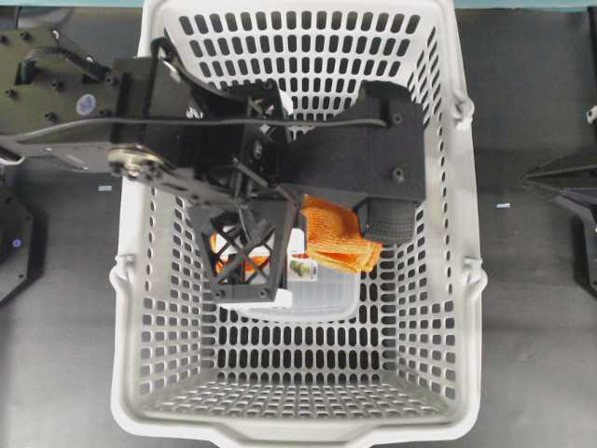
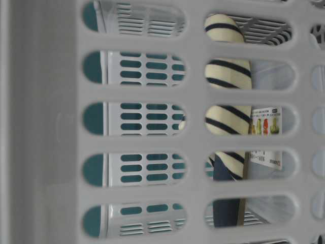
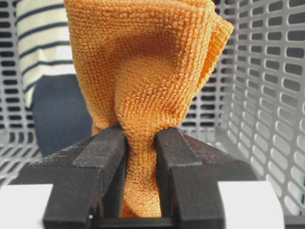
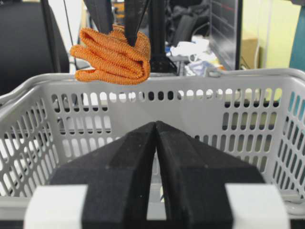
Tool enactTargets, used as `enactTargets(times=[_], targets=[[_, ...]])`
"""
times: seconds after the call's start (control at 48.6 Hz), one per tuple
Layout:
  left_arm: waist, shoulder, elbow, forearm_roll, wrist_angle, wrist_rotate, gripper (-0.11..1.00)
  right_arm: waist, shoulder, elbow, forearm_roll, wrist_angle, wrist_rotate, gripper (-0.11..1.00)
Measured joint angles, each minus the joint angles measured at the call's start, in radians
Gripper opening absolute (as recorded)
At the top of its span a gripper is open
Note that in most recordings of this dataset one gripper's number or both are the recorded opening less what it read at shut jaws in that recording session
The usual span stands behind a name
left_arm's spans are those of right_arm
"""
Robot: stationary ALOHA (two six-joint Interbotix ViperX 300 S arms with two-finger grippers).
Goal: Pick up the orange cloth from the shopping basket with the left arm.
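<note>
one relation matters: we see orange cloth (image 4: 112, 56) pinched in left gripper (image 3: 140, 143), hanging above basket (image 4: 248, 78) rim; right gripper (image 4: 156, 138) closed, empty.

This looks like a robotics lab or research workroom rather than a shop or a home. The shopping basket (image 1: 438, 280) stands on a plain dark table (image 1: 532, 308) between black robot-arm mounts, one base plate (image 1: 37, 56) bolted down at the left edge. Beyond the basket's rim, the right wrist view shows a dark monitor (image 4: 226, 28), a cluttered desk (image 4: 195, 52), black stands and cables, and a pale yellow-green wall (image 4: 271, 33).
</note>
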Motion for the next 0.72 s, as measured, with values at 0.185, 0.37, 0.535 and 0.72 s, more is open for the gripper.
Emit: enactTargets(times=[0.185, 0.37, 0.535, 0.72], targets=[[-0.002, 0.002, 0.0, 0.0, 0.0, 0.0, 0.15, 0.0, 0.002, 0.0, 0.0, 0.0, 0.0, 0.0], [0.0, 0.005, 0.0, 0.0, 0.0, 0.0, 0.15, 0.0, 0.0, 0.002, 0.0, 0.0, 0.0, 0.0], [0.0, 0.012, 0.0, 0.0, 0.0, 0.0, 0.15, 0.0, 0.0, 0.003, -0.002, 0.0, 0.0, 0.0], [0.0, 0.02, 0.0, 0.0, 0.0, 0.0, 0.15, 0.0, 0.0, 0.011, 0.0, 0.0, 0.0, 0.0]])
